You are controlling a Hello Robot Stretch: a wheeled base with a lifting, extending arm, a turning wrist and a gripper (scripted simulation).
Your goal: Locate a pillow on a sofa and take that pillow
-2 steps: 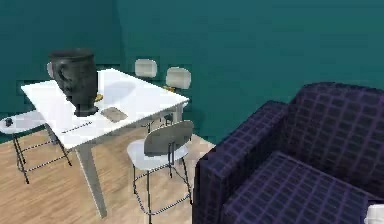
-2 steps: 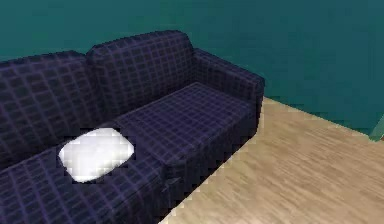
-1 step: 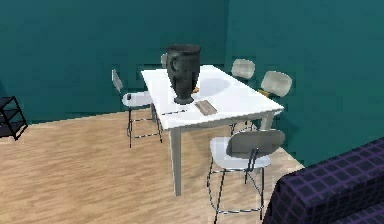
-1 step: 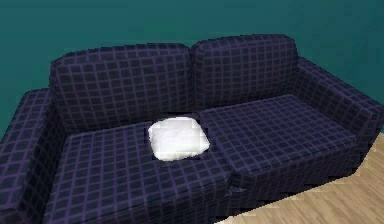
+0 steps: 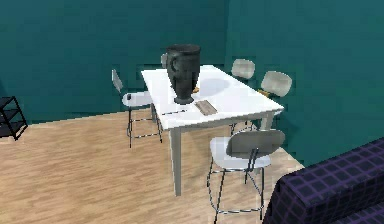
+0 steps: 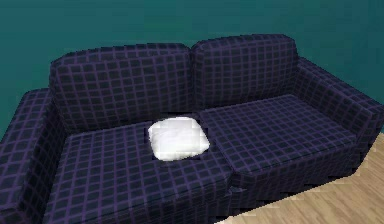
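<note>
Navy checked sofa [image 6: 280, 130] spans the arm side view, a two-seater with two back cushions and boxy arms, set against a teal wall [image 6: 90, 25]. A white, rumpled pillow [image 6: 179, 138] lies flat on the left seat cushion, just beside the seam between the two seats and close under the left back cushion. It touches nothing but the upholstery. A sliver of pale wooden floor [image 6: 340, 205] shows at the arm side view's lower right, in front of the sofa's base.

In the forward view, one corner of the same checked sofa [image 5: 335, 185] fills the lower right. Near it stands a white worktop [image 5: 235, 100] on slim legs, with five grey-seated metal chairs around it. One chair [image 5: 245, 150] is at the near end, one [image 5: 135, 98] is on the left side, one is at the far end, and two [image 5: 243, 68] [image 5: 276, 82] are on the far right. A dark, footed urn-like ornament [image 5: 183, 72] stands upright near the worktop's middle. Just beside it lies a small flat item [image 5: 206, 105], too small to identify. A black wire rack [image 5: 12, 118] stands at the forward view's left edge, against the teal wall.

As for the pincer, its state cannot be told.
</note>
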